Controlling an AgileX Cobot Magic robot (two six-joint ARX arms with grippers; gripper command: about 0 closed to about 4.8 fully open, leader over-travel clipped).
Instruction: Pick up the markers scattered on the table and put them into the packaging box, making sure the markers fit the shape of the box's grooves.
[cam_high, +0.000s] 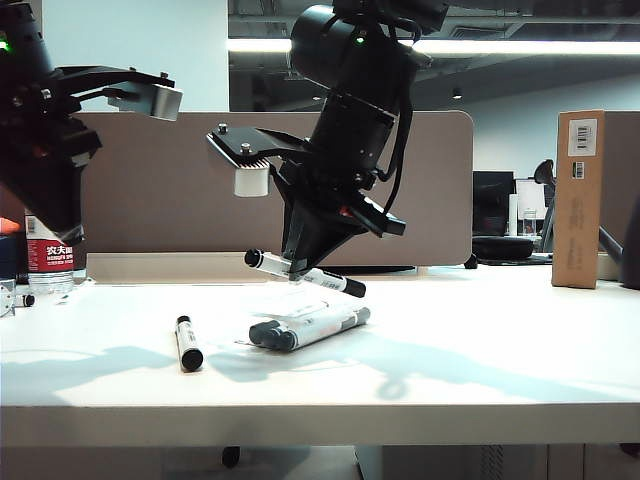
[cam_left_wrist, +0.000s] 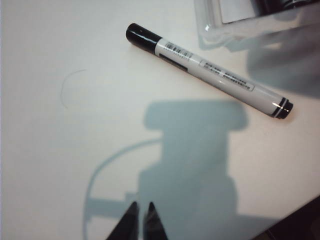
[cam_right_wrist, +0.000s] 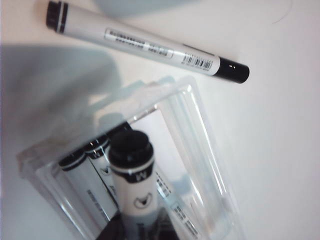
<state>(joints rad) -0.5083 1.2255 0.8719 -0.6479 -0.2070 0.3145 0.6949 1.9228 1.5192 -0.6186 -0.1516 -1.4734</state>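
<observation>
The clear plastic packaging box (cam_high: 300, 312) at the middle of the white desk (cam_high: 450, 350) is hard to see, and three white black-capped markers (cam_high: 315, 328) lie in it. The right end effector (cam_high: 305, 268) grips a fourth marker (cam_high: 305, 273) above the box. A fifth marker (cam_high: 188, 343) lies lower left on the desk, and the left end effector (cam_left_wrist: 141, 210) hangs closed and empty.

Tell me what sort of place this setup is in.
Probably an open-plan office: a white desk top backed by a brown-grey partition panel, ceiling strip lights, and a monitor beyond.

Brown-grey partition (cam_high: 130, 200) behind desk, ceiling strip light (cam_high: 520, 47), tall cardboard box (cam_high: 579, 198) at right
</observation>
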